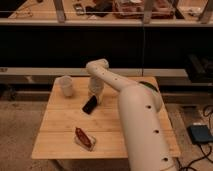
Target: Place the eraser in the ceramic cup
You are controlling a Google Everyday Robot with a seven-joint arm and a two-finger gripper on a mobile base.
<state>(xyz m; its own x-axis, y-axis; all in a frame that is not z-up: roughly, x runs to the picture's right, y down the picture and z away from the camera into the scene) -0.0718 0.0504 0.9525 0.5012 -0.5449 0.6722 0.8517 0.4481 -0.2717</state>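
Note:
The eraser (90, 104) is a small flat black block lying on the wooden table (60, 125), left of centre. The ceramic cup (65, 85) is a small white cup standing upright near the table's back left corner, up and to the left of the eraser. My arm reaches from the lower right up to an elbow, then points down. The gripper (95, 95) hangs right over the eraser's far right end, very close to it. I cannot tell whether it touches the eraser.
A red-brown and white packet (85, 138) lies near the table's front edge. A green bowl (148, 86) shows partly behind my arm at the back right. A dark shelf with clutter runs behind the table. A blue-grey device (201, 134) lies on the floor at right.

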